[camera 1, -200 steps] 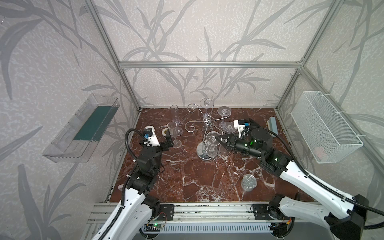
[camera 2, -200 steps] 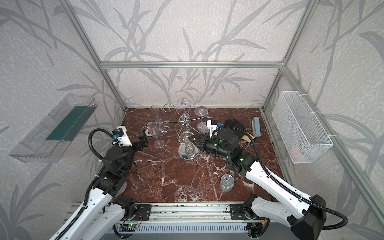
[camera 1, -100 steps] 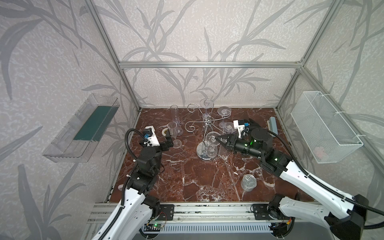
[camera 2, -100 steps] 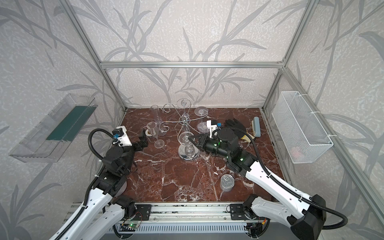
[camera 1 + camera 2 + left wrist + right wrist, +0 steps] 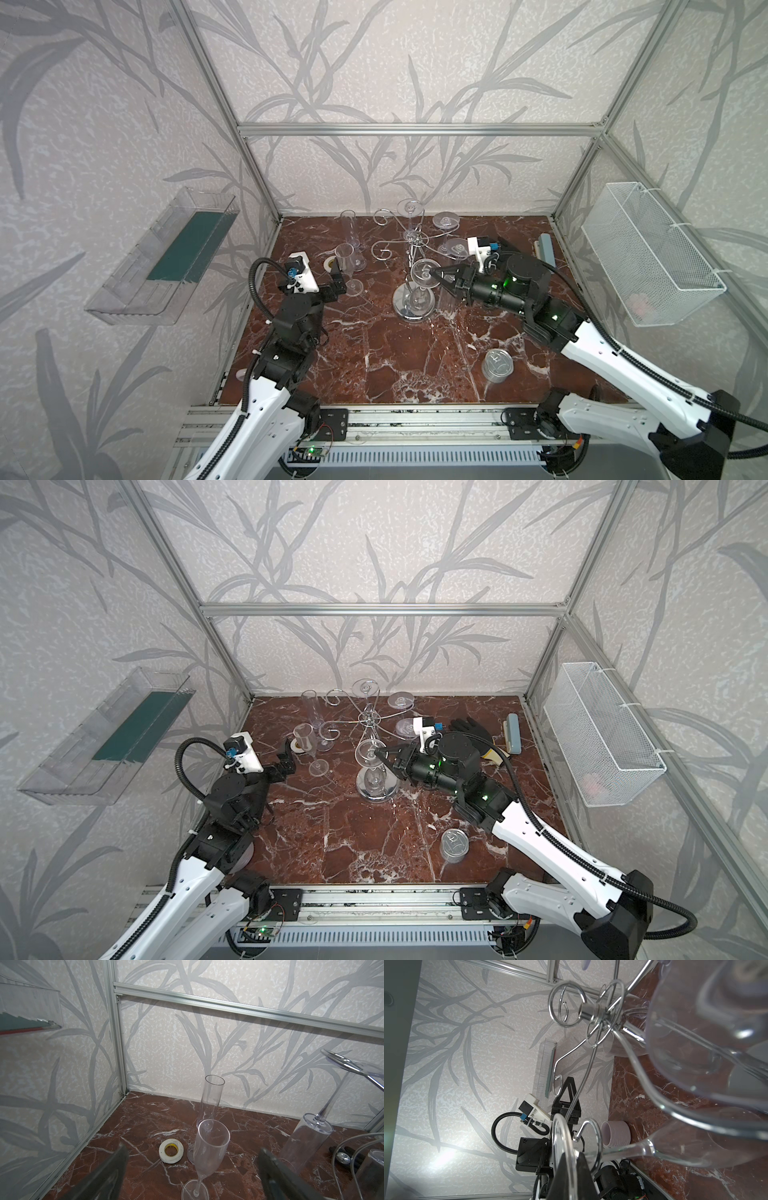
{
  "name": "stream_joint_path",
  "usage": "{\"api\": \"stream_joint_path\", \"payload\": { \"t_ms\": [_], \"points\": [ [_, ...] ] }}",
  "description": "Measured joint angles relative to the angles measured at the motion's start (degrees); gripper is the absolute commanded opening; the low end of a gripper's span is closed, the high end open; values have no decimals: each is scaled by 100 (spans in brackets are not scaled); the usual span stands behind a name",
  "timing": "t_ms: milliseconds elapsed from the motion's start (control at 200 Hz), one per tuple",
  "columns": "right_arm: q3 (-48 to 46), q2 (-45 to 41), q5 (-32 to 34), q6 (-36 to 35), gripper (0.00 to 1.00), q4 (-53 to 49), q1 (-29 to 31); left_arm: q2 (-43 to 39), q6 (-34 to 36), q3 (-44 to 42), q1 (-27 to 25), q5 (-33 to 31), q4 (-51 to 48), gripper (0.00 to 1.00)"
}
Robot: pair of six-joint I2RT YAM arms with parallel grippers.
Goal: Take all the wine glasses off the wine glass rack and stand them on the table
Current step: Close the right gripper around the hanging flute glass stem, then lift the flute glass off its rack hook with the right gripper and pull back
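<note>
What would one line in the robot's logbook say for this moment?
step: grasp | right tool: shut on wine glass foot | wine glass: hanging on wine glass rack | left tool: open, empty

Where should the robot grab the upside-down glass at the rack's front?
By the rim of its flat foot, from the right, as the right gripper, shut on it, does. The wine glass hangs bowl-down, and only the foot sticks out above the wine glass rack's curl.
</note>
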Motion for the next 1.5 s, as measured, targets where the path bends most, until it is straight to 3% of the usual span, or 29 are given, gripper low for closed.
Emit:
{"api": "stream_joint_path", "payload": {
  "t_ms": [1004, 1499],
  "points": [
    [605, 531, 4, 490, 0, 107, 2, -70, 33, -92, 0, 0, -20, 99],
    [435, 599, 114, 1080, 0, 501, -341, -70, -15, -103, 0, 7, -39, 99]
  ]
}}
